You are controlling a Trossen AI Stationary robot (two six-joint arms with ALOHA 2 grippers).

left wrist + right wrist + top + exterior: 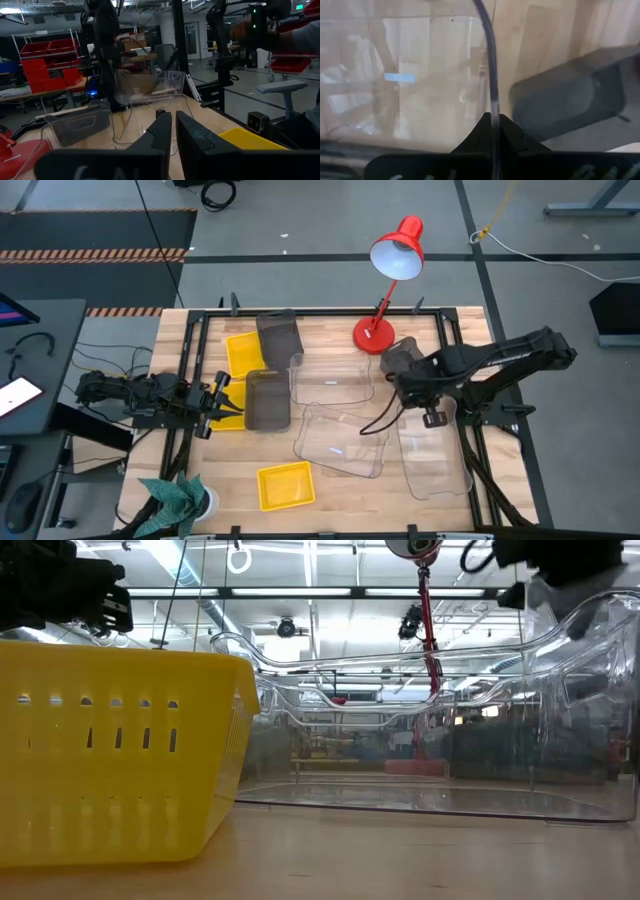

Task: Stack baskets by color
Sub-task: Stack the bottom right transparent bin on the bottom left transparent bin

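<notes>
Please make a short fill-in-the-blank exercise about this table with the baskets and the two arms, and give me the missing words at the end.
1. The right gripper is shut on the rim of a ____ basket.
2. The desk lamp at the table's far edge is ____ in colour.
3. The basket nearest the table's front edge is ____.
4. The left gripper holds ____.

Missing words: clear; red; yellow; nothing

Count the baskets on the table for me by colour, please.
Yellow baskets: 3
Dark grey baskets: 3, one partly hidden under the right arm
Clear baskets: 3
Total: 9
</notes>
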